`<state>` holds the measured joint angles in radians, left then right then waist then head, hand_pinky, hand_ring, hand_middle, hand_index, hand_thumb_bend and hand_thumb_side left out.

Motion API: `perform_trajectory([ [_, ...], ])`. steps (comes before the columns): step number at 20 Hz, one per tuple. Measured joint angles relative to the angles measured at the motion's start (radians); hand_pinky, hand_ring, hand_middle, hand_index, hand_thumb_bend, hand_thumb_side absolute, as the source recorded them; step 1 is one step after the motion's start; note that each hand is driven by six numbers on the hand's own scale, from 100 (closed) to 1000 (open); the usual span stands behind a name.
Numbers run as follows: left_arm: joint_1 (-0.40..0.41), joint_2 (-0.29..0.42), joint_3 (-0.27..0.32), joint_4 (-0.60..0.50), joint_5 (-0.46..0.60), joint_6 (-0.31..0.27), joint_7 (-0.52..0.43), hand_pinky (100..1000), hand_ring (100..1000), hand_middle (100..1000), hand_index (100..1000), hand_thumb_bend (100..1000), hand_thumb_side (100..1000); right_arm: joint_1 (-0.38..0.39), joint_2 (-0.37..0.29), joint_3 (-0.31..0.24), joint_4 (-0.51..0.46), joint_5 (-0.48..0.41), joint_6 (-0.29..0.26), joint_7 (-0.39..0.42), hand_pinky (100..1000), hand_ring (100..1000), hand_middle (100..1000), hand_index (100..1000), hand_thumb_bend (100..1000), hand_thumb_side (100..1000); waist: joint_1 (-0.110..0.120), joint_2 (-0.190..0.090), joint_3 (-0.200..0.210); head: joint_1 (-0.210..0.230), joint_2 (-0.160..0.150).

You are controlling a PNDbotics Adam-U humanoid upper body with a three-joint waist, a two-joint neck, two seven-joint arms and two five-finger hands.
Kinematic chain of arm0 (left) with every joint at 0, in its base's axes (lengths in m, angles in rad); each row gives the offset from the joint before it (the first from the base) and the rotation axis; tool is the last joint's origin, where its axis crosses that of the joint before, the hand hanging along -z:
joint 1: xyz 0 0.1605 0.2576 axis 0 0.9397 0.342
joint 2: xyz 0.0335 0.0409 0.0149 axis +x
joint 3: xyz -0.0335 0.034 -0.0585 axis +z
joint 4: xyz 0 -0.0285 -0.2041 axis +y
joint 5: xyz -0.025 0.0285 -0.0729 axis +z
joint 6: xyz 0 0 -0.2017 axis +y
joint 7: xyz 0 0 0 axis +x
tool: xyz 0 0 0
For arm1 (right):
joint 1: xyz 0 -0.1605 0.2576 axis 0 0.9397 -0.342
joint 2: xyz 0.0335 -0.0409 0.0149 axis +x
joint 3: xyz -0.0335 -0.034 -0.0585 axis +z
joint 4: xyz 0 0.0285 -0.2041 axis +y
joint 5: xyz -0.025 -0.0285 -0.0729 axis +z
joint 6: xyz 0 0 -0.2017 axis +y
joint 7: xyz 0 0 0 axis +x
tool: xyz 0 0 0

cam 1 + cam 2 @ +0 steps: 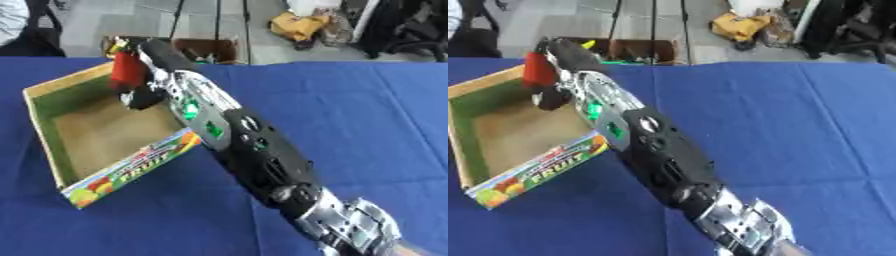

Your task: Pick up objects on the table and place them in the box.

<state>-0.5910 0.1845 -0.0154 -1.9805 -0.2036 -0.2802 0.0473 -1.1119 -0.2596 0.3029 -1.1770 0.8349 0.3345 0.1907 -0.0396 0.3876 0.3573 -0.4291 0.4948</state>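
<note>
Reaching over the box (48, 137), the right robot hand (144, 75) is curling round a red object (127, 67). It is holding this above the box's far corner.

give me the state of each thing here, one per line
red object: upright, held over the far side of the box, not yet set down
box: open on top, nothing seen lying inside
right hand: reaches over the box, fingers curled round the red object
left hand: not in view
blue tablecloth: spread flat over the table

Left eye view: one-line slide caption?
Right hand holds a red object over the open fruit box on the blue table.
</note>
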Motion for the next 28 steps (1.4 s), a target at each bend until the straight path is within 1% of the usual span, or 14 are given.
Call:
perform_trajectory([
  [5,0.0,0.0,0.0,0.0,0.0,-0.001,-0.001,732,859,850,993,100,1000,0.004,0.008,0.019,0.009,0.002,-0.025,0.034,606,755,521,541,100,290,-0.005,0.0,0.0,-0.002,0.0],
  [6,0.0,0.0,0.0,0.0,0.0,-0.001,-0.001,732,859,850,994,100,1000,0.004,0.008,0.024,0.009,0.004,-0.033,0.048,639,785,581,607,100,343,-0.006,0.001,0.0,-0.003,0.0],
  [8,-0.001,0.0,0.0,0.0,0.0,-0.001,-0.001,732,859,850,994,100,1000,0.005,0.008,0.028,0.01,0.004,-0.052,0.087,683,823,661,670,109,441,-0.006,0.001,0.0,-0.003,0.0],
  [9,-0.001,0.0,0.0,0.0,0.0,-0.001,-0.001,732,859,850,994,100,1000,0.005,0.008,0.03,0.01,0.004,-0.062,0.11,685,825,666,674,116,448,-0.006,0.001,-0.001,-0.003,0.0],
  [10,-0.002,0.0,0.0,0.0,0.0,-0.001,-0.001,732,859,850,994,100,1000,0.007,0.008,0.031,0.01,0.004,-0.071,0.134,707,852,734,729,214,533,-0.007,0.001,-0.001,-0.003,0.0],
  [11,-0.003,0.0,0.0,0.0,0.0,-0.001,-0.001,732,859,850,994,100,1000,0.008,0.008,0.031,0.01,0.004,-0.08,0.158,710,856,744,738,226,542,-0.007,0.001,-0.001,-0.004,0.0],
  [12,-0.004,0.0,0.0,0.0,0.0,-0.001,-0.001,732,859,850,994,100,1000,0.009,0.008,0.03,0.01,0.004,-0.088,0.18,724,880,793,781,289,589,-0.007,0.001,-0.001,-0.004,0.0],
  [13,-0.005,0.0,0.0,0.0,0.0,-0.001,-0.001,732,859,850,994,100,1000,0.009,0.008,0.03,0.009,0.004,-0.095,0.198,740,902,829,814,395,654,-0.007,0.001,-0.001,-0.004,0.001],
  [16,-0.005,0.0,0.0,0.0,0.0,-0.001,-0.001,732,859,850,994,100,1000,0.009,0.006,0.026,0.0,0.005,-0.107,0.23,793,953,900,884,667,763,-0.007,0.0,-0.001,-0.004,0.005],
  [20,-0.005,0.0,0.0,0.0,0.0,0.0,0.0,732,859,850,994,100,1000,0.009,-0.007,0.015,-0.019,0.014,-0.108,0.232,813,968,936,918,773,840,-0.007,0.0,-0.001,-0.004,0.007],
  [23,-0.004,0.0,0.0,0.0,0.0,0.001,0.001,731,859,850,994,100,1000,0.008,-0.026,0.002,-0.046,0.016,-0.106,0.21,808,963,931,921,768,883,-0.007,-0.005,-0.009,-0.003,0.016],
  [25,0.0,0.0,0.0,0.0,0.0,0.003,0.003,731,859,850,993,100,1000,0.008,-0.048,-0.011,-0.088,0.005,-0.104,0.18,798,957,920,914,732,916,-0.007,-0.011,-0.017,0.006,0.026],
  [27,0.006,0.0,0.0,0.0,-0.001,0.006,0.006,731,858,849,993,100,1000,0.008,-0.082,-0.032,-0.16,-0.04,-0.099,0.134,772,940,908,902,680,971,-0.006,-0.016,-0.029,0.023,0.04],
  [28,0.01,0.0,0.001,0.0,-0.002,0.008,0.009,730,857,847,993,100,1000,0.009,-0.105,-0.044,-0.203,-0.076,-0.095,0.107,763,932,900,888,624,1000,-0.005,-0.019,-0.034,0.033,0.047],
])
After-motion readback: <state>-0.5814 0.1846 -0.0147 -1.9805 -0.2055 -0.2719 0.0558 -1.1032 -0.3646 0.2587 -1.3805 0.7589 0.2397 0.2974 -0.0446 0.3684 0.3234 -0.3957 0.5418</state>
